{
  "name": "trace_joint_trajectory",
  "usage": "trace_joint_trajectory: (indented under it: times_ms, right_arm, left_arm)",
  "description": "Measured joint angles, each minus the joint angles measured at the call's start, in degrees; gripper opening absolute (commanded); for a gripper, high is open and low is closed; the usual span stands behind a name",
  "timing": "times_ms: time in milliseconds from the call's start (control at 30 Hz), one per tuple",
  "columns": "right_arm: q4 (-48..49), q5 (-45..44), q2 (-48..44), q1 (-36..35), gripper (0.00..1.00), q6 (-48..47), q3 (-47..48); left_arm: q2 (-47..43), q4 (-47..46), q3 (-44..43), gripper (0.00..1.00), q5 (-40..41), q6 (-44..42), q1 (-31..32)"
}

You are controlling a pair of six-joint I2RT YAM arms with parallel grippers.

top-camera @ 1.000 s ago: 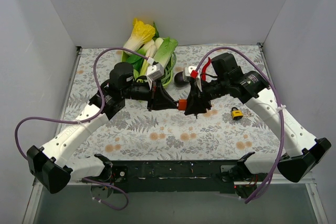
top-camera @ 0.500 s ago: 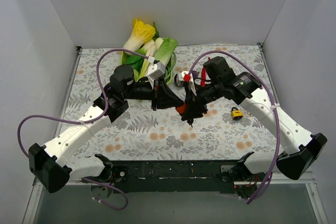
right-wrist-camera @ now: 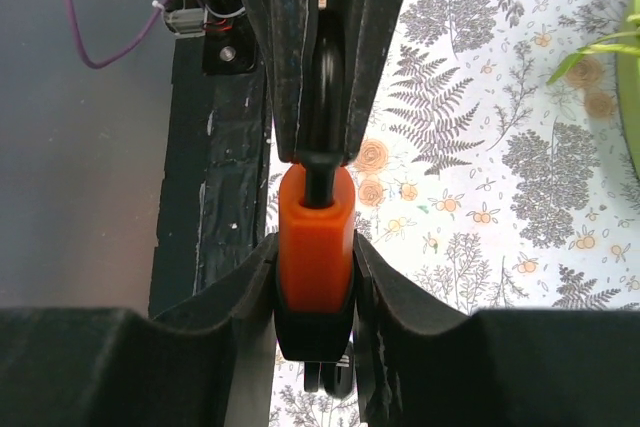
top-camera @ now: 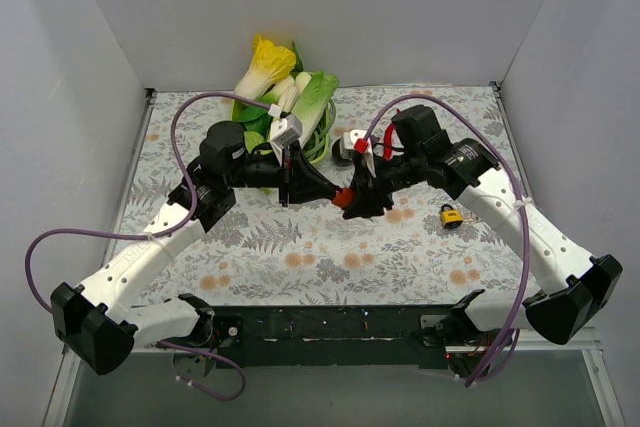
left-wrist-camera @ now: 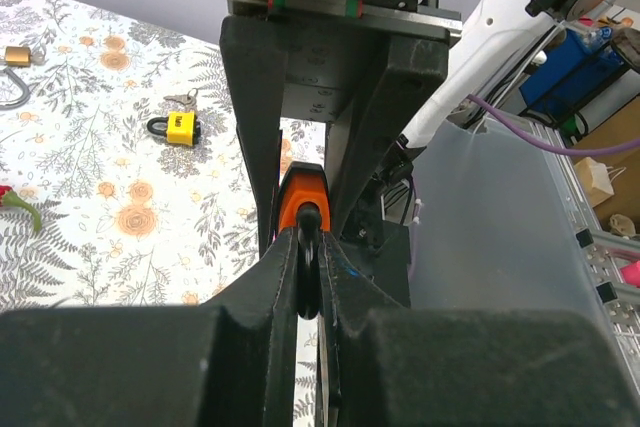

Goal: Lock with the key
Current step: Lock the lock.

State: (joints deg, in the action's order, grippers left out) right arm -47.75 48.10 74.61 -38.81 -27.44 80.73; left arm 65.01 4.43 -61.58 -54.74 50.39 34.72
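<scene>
We see the small orange-bodied padlock (right-wrist-camera: 315, 237) lifted in the air above the middle of the floral-patterned tablecloth (top-camera: 300, 257), between the two arms. The right gripper (right-wrist-camera: 315, 282) stands partly closed, its fingers clamping the orange body from both sides. The left gripper (left-wrist-camera: 308, 262) is pinched nearly together on the padlock's black shackle (right-wrist-camera: 322, 72). A yellow padlock (top-camera: 451, 215) lies on the cloth to the right, well apart. A green bowl (top-camera: 322, 137) of leafy vegetables (top-camera: 300, 97) stands at the back.

The left pincer (left-wrist-camera: 308, 247) is pinched tight on the dark shackle of an orange padlock (left-wrist-camera: 300, 187), whose body the right pincer (left-wrist-camera: 304, 199) clamps just beyond, with a yellow padlock (left-wrist-camera: 180, 128) on the tabletop (left-wrist-camera: 90, 197) farther right.
</scene>
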Motion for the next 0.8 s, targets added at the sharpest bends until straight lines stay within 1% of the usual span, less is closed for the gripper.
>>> trace_joint_trajectory:
  times_ms: [67, 100, 133, 200, 333, 467, 600, 733, 800]
  right_arm:
    - [0.5, 0.17, -0.15, 0.61, 0.29, 0.0, 0.0]
    - [0.87, 0.26, -0.26, 0.83, 0.47, 0.07, 0.0]
    - [1.36, 0.39, -0.39, 1.01, 0.56, 0.22, 0.0]
    - [1.84, 0.68, -0.79, 1.44, 0.68, 0.48, 0.0]
    - [3.41, 0.68, -3.21, 3.02, 0.72, 0.9, -0.33]
    - [5.11, 1.05, -4.87, 3.17, 0.77, 1.66, -1.73]
    - [9.03, 1.64, -5.05, 3.17, 0.85, 4.0, -4.61]
    - [13.7, 1.44, -5.03, 3.17, 0.86, 7.39, -6.14]
    - [16.31, 1.29, -5.05, 3.17, 0.82, 8.5, -6.4]
  left_arm:
    - [0.0, -0.17, 0.0, 0.0, 0.04, 0.92, -0.48]
    - [0.0, -0.52, 0.0, 0.0, 0.07, 1.55, -0.61]
    - [0.0, -1.07, 0.04, 0.0, 0.09, 2.36, -0.85]
    - [-0.02, -1.9, 0.07, 0.0, -0.13, 4.15, -1.53]
    - [-0.04, -3.61, 0.22, 0.0, -0.31, 8.74, -4.44]
    - [0.02, -6.43, 0.22, 0.0, -0.37, 12.5, -5.84]
    - [0.02, -9.27, 0.22, 0.0, -1.27, 15.61, -5.9]
    - [0.02, -10.8, 0.22, 0.0, -2.27, 17.59, -5.9]
    - [0.02, -11.1, 0.22, 0.0, -2.73, 18.47, -5.9]
